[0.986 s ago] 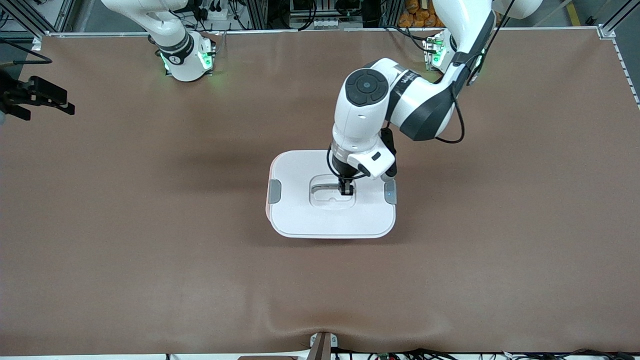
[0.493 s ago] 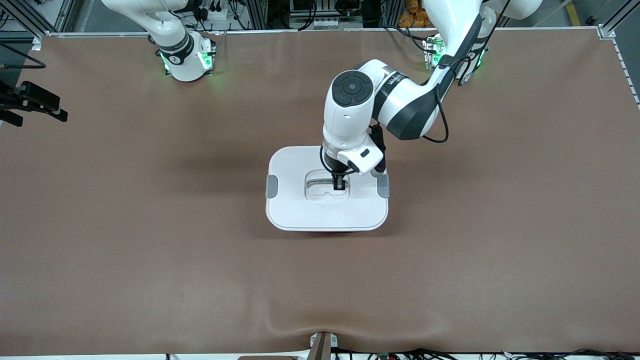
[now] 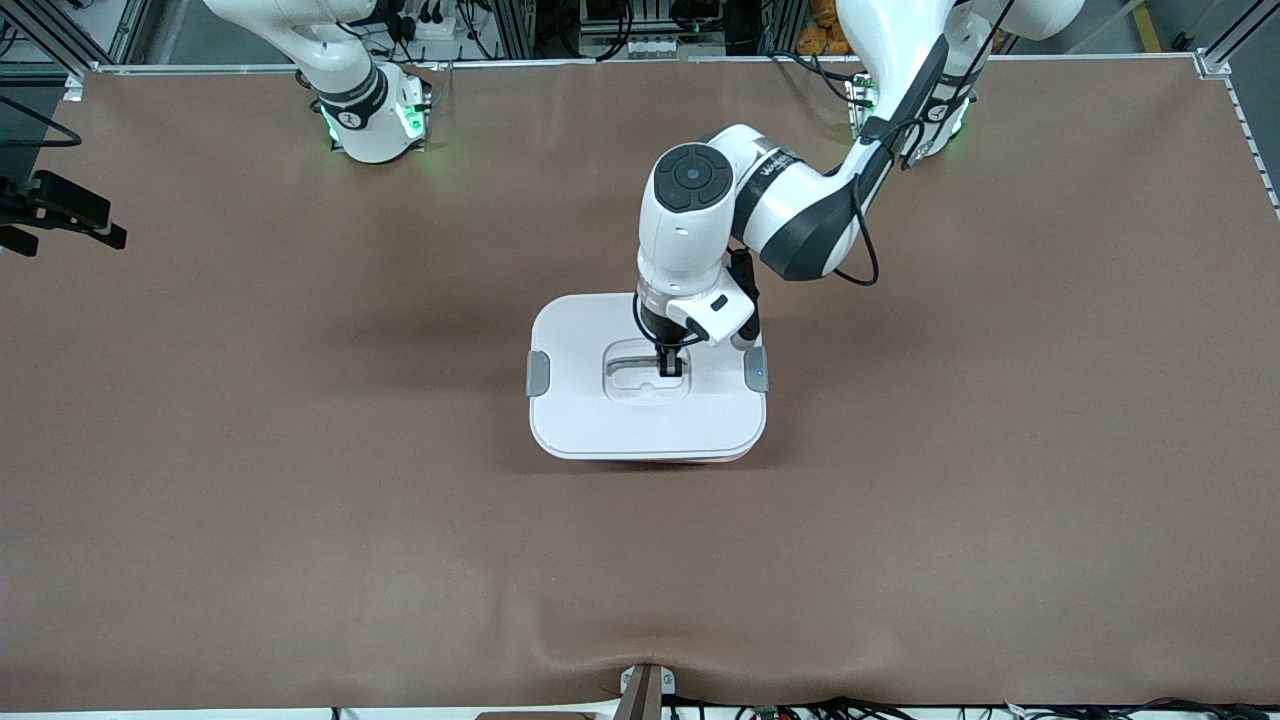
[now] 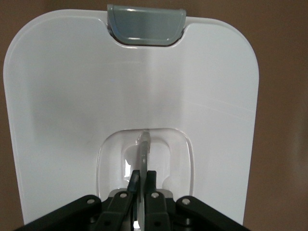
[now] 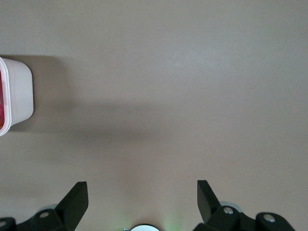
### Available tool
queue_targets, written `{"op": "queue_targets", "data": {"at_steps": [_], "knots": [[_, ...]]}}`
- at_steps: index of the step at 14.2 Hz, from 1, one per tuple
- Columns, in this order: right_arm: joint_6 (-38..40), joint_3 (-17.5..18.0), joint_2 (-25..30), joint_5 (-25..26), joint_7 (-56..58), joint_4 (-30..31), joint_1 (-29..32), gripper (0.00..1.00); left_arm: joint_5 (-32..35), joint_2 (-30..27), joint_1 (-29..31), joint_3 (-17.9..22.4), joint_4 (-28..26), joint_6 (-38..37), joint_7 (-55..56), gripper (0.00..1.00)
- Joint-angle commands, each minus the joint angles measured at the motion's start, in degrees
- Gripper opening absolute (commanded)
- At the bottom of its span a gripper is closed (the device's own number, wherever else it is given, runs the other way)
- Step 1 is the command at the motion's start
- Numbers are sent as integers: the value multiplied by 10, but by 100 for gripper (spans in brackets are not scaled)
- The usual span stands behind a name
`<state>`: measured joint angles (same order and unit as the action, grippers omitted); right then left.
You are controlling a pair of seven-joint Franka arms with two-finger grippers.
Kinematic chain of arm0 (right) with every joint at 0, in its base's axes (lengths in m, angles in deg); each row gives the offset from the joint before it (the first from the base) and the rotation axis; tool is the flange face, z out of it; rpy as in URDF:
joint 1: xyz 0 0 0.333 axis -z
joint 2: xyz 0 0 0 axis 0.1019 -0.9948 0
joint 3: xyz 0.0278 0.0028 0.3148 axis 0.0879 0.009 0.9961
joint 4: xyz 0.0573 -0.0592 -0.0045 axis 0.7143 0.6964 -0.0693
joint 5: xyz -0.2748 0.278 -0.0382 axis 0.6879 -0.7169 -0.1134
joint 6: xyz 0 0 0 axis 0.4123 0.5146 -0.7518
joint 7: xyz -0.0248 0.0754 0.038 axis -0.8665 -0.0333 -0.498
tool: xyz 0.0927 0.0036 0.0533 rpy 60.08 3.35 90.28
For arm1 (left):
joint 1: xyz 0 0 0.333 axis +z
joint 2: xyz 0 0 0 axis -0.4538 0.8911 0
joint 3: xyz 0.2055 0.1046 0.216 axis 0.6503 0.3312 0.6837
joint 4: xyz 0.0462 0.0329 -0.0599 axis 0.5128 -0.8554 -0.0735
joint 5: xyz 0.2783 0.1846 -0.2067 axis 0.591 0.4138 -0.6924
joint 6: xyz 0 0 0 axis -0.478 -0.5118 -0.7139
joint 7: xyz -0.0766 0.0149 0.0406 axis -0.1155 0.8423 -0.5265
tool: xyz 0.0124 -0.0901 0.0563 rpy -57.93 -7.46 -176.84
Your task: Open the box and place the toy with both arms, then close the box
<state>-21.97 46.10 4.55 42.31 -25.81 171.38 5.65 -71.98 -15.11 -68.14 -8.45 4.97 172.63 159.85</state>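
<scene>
The left gripper (image 3: 671,367) is clamped on the lid handle (image 4: 144,151) of the box (image 3: 600,420) directly beneath it mid-counter, the toy probably already inside, while the right gripper (image 5: 142,202) waits spread apart over bare counter (image 3: 250,450).

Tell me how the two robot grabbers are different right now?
The left gripper is pinched shut on the handle in the white lid; the right gripper is wide open, holding nothing. The left is over the box; the right is over bare table. Both are black with two fingers.
</scene>
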Motion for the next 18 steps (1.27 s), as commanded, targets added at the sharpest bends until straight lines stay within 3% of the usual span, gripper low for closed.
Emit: {"op": "queue_targets", "data": {"at_steps": [1, 14, 18], "knots": [[2, 11, 7, 4, -5, -2, 8, 100, 17, -9, -6, 5, -25, 35, 18, 0], [3, 8, 6, 3, -6, -4, 26, 100, 38, -11, -15, 4, -43, 51, 26, 0], [1, 11, 2, 10, -4, -2, 0, 100, 39, -9, -16, 4, -44, 51, 26, 0]]}}
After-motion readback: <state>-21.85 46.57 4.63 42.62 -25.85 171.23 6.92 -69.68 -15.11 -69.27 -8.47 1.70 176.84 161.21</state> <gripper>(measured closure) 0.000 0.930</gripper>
